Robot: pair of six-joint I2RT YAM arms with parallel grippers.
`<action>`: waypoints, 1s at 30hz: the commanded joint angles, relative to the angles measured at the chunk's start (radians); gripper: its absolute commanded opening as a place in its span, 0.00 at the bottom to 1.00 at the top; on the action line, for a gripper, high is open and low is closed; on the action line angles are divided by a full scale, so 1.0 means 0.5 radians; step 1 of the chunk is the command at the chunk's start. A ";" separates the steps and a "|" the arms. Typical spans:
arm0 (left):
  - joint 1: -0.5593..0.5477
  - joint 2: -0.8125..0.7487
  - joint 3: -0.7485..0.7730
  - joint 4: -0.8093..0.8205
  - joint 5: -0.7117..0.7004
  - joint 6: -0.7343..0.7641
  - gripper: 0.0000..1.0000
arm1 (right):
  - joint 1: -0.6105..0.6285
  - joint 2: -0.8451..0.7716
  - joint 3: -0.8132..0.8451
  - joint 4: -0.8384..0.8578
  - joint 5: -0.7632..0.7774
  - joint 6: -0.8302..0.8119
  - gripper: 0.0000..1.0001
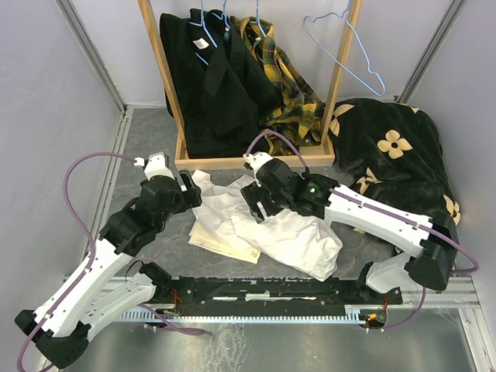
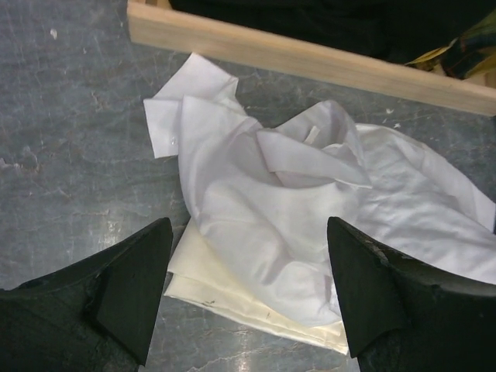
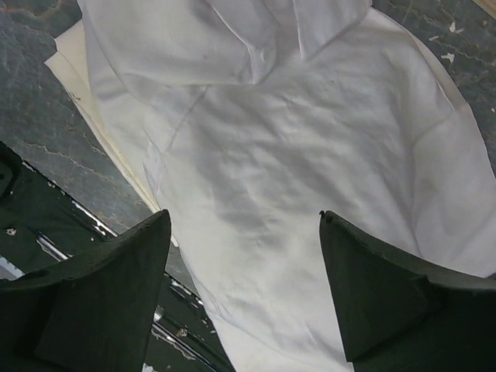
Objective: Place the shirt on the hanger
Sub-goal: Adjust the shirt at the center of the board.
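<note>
Fingers [image 2: 132, 287] of the left gripper [image 2: 248, 225] stand spread wide with nothing held between them. The right gripper [image 3: 244, 213] is parted the same way and is also empty.

Between and just beyond the left fingertips lies the shirt [image 2: 287, 194], a crumpled white heap flat on the table [image 2: 70, 155]. Its collar is folded up near the middle of the heap, and one loose corner is flung out ahead and to the left of those fingers. A smoother stretch of the same cloth fills nearly the whole gap between the right gripper's fingers. Whether either gripper touches the cloth, I cannot tell.

The hanger [image 1: 363, 48] is well apart from both grippers, far beyond the fingertips. It hangs bare by the right post of the wooden rack [image 1: 256, 161].

As I judge it, the task has barely begun: the shirt is neither gripped nor lifted, and the hanger is untouched. What is left is to grasp the shirt, probably near the collar, open it out, and work the hanger into its shoulders.

A cream folded cloth [image 2: 232, 306] peeps out from under the shirt's near edge, between the left fingertips. Farther off, the rack holds black garments [image 1: 209, 85] and a plaid shirt [image 1: 291, 93]. A black flowered blanket [image 1: 395, 155] lies heaped beyond the right arm.
</note>
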 commanded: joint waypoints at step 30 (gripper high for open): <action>0.262 -0.210 -0.047 -0.098 0.297 0.040 0.83 | -0.249 1.138 0.768 0.473 -0.724 -0.444 0.45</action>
